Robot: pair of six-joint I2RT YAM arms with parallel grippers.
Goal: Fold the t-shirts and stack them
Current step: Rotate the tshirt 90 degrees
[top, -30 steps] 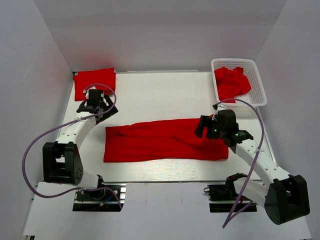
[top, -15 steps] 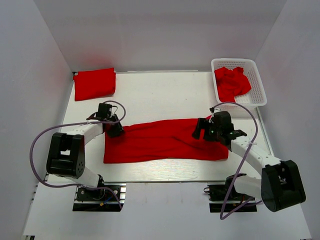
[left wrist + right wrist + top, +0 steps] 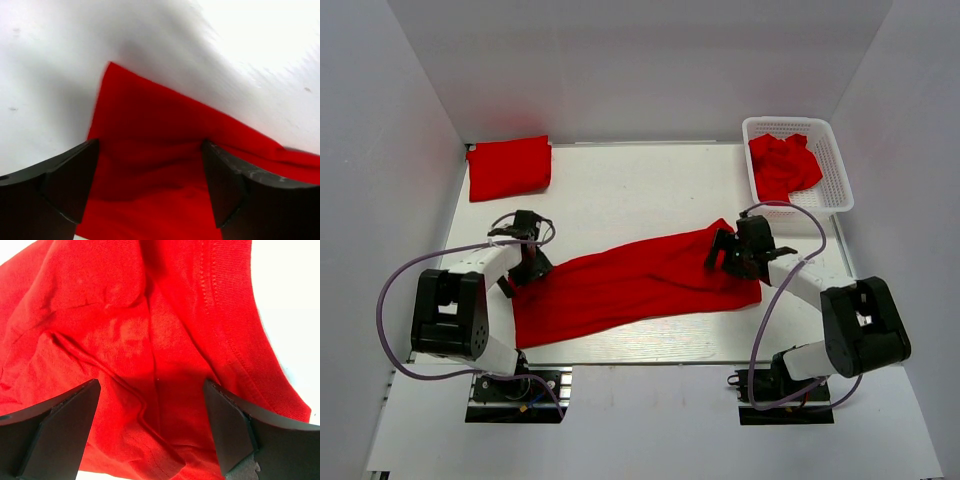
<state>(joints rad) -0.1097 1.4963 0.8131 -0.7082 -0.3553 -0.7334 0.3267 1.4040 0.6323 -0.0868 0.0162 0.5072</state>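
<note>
I log: white basket (image 3: 837, 176) holds one crumpled t-shirt (image 3: 782, 165). Left hand (image 3: 150, 186) and right hand (image 3: 151, 426) both wide open over spread t-shirt (image 3: 630, 285), gripping nothing.

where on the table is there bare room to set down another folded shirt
The widest bare patch is the far middle of the table, between the folded shirt and the basket, beyond the spread shirt. A thin strip runs along the near edge. Crowded: the middle band, where the left hand and the right hand sit at that shirt's ends.
</note>
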